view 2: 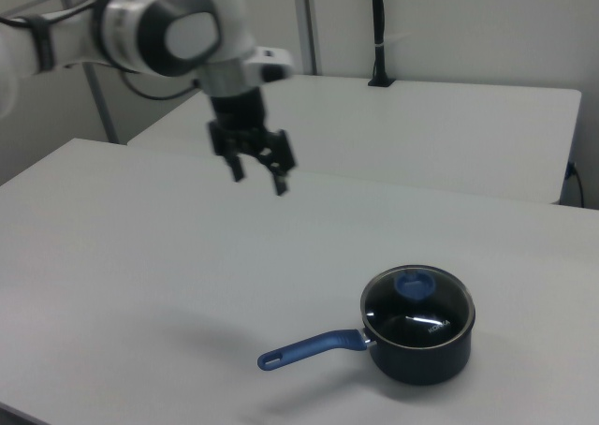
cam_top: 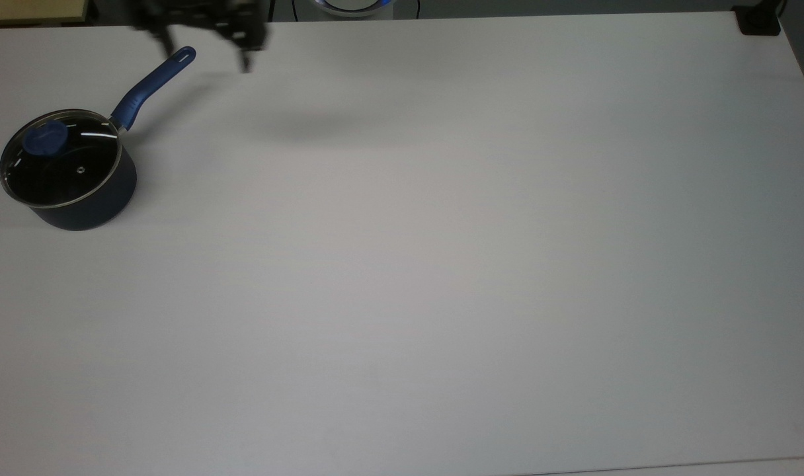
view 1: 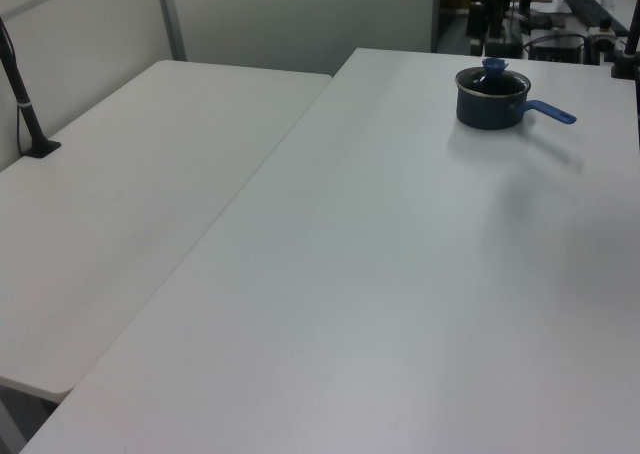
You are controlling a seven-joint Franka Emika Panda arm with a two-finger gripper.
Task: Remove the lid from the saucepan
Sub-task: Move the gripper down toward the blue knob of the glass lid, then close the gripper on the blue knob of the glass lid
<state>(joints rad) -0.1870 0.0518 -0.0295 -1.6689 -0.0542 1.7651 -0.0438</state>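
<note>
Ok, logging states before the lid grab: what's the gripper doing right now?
Gripper: open, holding nothing, in the air away from the saucepan.

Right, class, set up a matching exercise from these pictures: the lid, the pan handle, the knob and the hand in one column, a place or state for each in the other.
Things:
1. lid
2. handle
3. knob
4. hand

States:
A. open, up in the air, holding nothing
B. resting shut on the saucepan
C. long, blue, slot at its end
D. round, blue, on top of the glass

Pairs: 1-B, 2-C, 3-D, 4-A
</note>
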